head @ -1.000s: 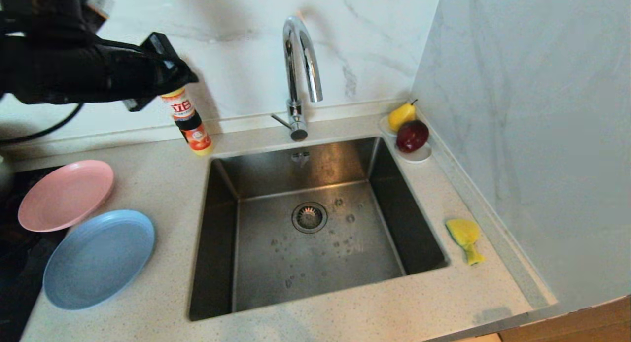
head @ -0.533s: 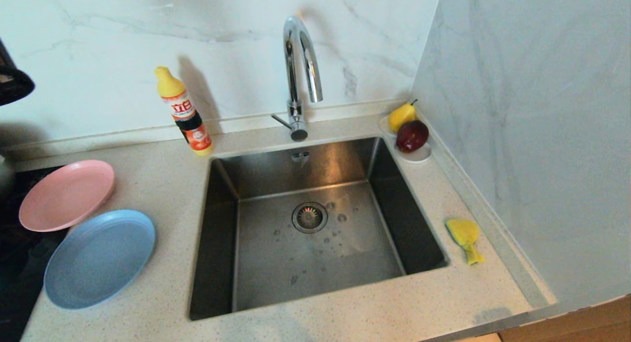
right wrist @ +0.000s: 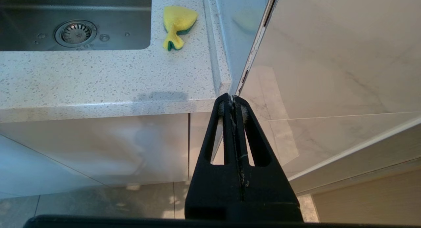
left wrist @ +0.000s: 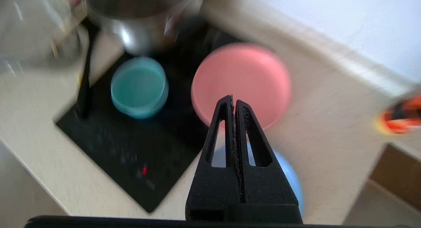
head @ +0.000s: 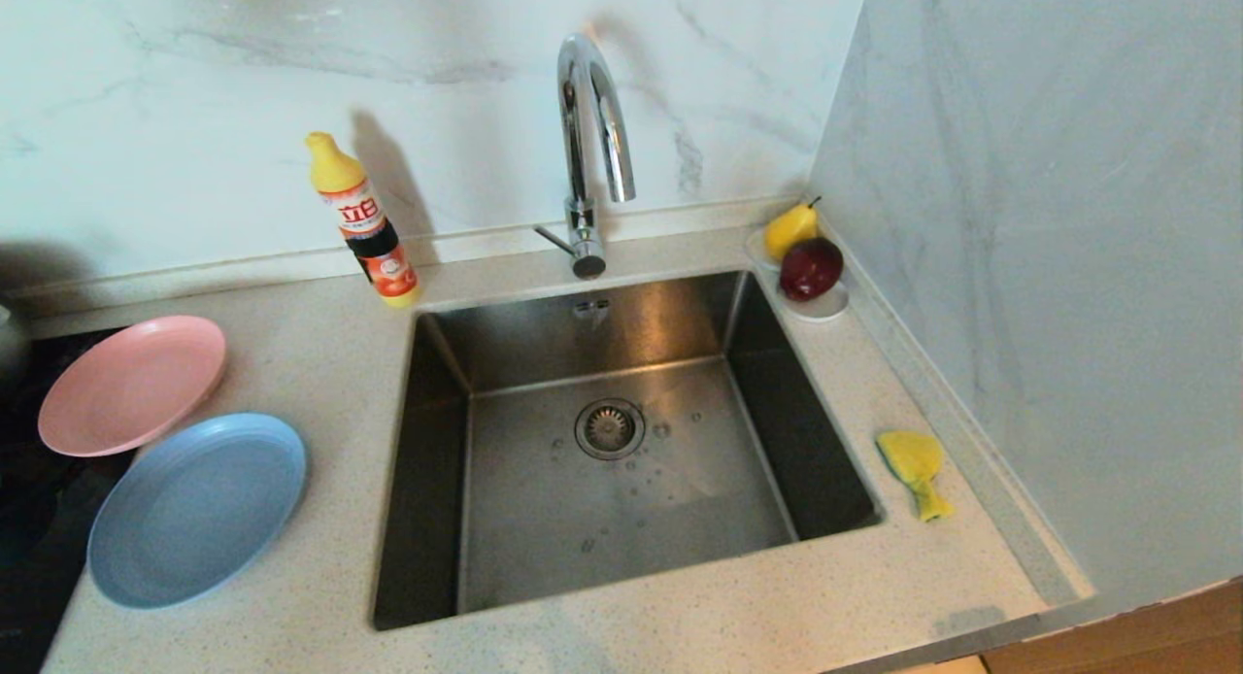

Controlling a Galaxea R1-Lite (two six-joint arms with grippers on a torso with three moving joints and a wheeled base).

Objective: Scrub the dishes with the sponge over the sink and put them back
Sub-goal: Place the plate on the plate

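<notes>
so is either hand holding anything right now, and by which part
Nothing is held. The left hand is shut on itself above the pink plate, and the right hand is shut and empty out past the counter edge, away from the sponge.

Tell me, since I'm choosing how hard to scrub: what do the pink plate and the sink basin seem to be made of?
The wide round pink plate looks like matte plastic or a similar composite: even colour, no glare. The square sink basin looks like brushed stainless steel: grey metallic sheen, soft reflections, water beads on its floor.
</notes>
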